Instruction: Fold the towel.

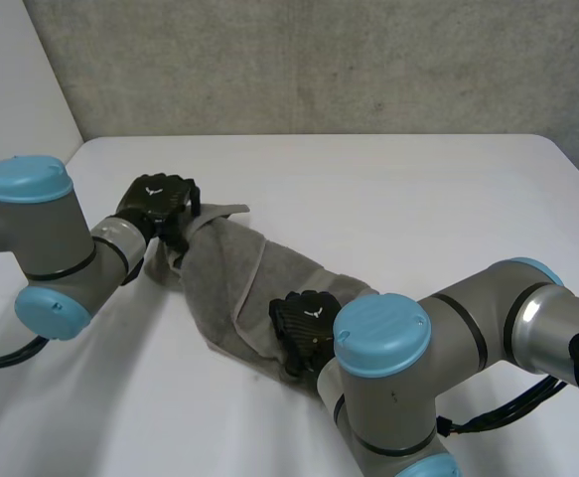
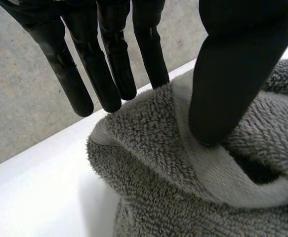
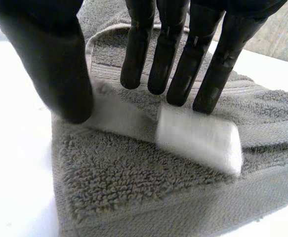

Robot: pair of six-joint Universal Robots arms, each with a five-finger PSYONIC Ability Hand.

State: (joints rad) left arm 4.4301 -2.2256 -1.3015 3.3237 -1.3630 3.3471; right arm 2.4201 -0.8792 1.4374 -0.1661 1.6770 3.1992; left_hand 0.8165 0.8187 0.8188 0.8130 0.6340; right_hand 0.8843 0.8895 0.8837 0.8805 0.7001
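Head view: I'm watching the left hand (image 1: 158, 202) holding straight fingers at the far end of the towel (image 1: 219, 268), thumb pressing it; the right hand (image 1: 304, 320) is resting straight-fingered on the near corner

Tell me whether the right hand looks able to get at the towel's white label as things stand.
Probably yes: the white label lies bare on the towel at the fingertips of the open right hand, nothing covering it.

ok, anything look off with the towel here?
Yes. The towel lies bunched in a lumpy diagonal roll rather than a flat fold, its hem running crooked. The left hand sits at its far end, the right hand at its near end, both open.
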